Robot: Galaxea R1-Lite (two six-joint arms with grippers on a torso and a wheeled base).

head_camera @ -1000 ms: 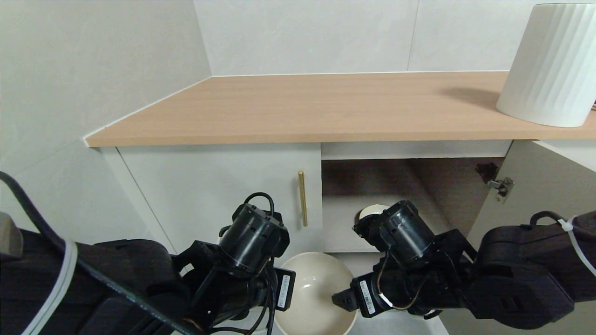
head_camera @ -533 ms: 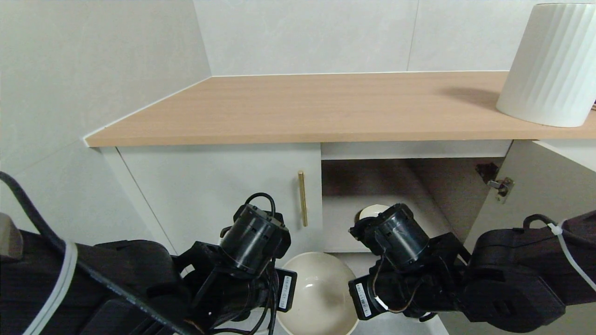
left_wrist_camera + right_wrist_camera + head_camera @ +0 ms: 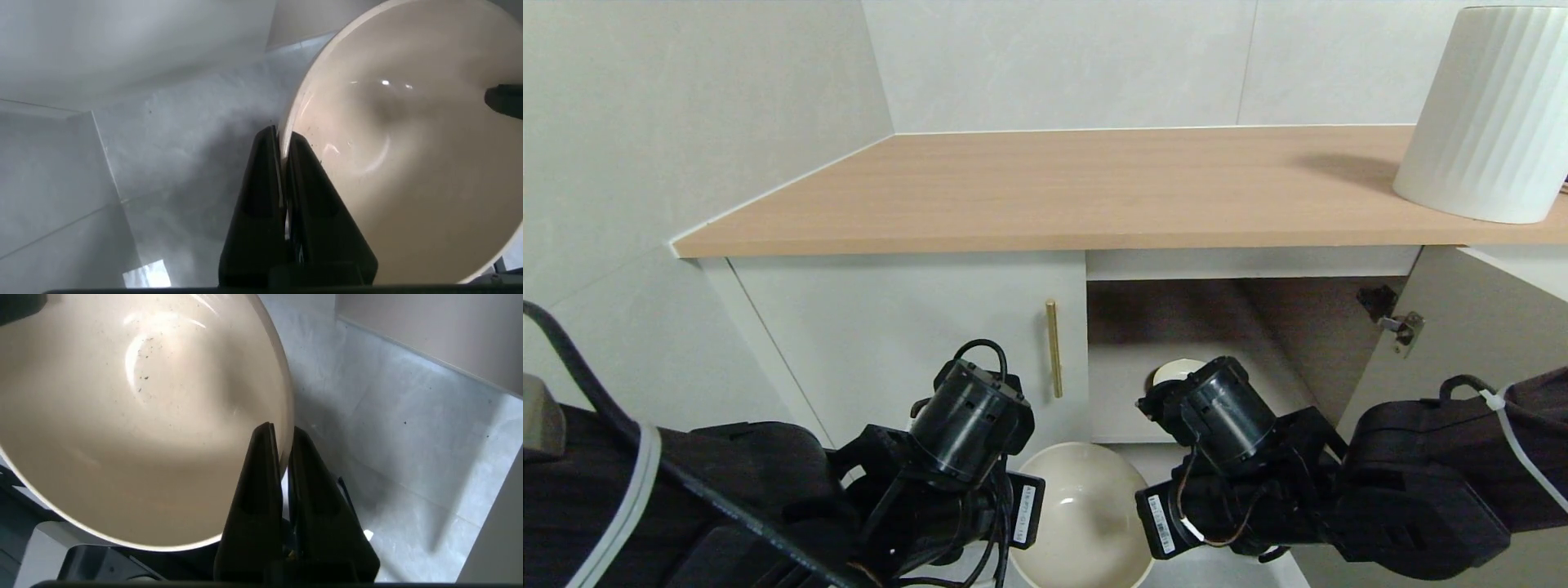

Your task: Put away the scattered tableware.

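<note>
The glossy cream bowl [image 3: 1078,518] hangs mouth-up just in front of the open cabinet [image 3: 1290,327], clamped at its rim on both sides. A pale round piece [image 3: 1176,371] sits inside the cabinet, partly hidden.

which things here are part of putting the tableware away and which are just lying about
Part of the job: cream bowl, held at its rim by the left gripper and right gripper; open cabinet compartment; small white item inside it.
Just lying about: white ribbed container on the wooden countertop; closed door's gold handle.
</note>
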